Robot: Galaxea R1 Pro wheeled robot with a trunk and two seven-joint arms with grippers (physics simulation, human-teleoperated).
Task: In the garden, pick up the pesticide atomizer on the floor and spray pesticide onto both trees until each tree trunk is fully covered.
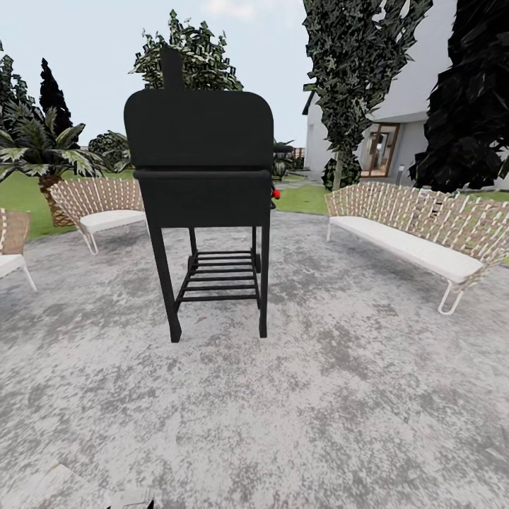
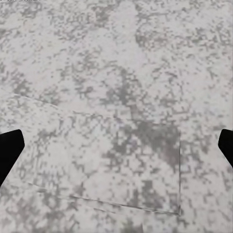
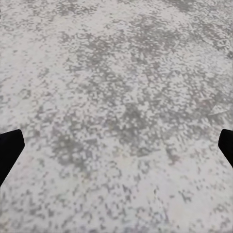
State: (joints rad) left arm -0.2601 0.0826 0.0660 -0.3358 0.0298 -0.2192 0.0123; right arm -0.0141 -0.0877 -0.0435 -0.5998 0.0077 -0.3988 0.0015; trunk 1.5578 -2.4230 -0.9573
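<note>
I stand on a mottled grey patio (image 1: 339, 396) in the garden, and the lawn (image 1: 300, 198) lies beyond it. The left gripper (image 2: 116, 150) hangs open over bare paving, its dark fingertips (image 2: 9, 148) at the frame's sides. Over the same kind of paving the right gripper (image 3: 116, 150) is open too, holding nothing. A small dark shape with a red spot (image 1: 275, 192) shows at the grill's right edge; I cannot tell whether it is the pesticide atomizer. A tall leafy tree (image 1: 353, 63) with a pale trunk (image 1: 338, 170) rises behind the right bench.
A black grill on legs (image 1: 201, 162) stands straight ahead, close by. A long woven bench (image 1: 417, 233) is at the right, another (image 1: 102, 201) at the left, and a chair (image 1: 10, 244) at the far left. A palm (image 1: 42, 152) and a house (image 1: 396, 134) stand behind.
</note>
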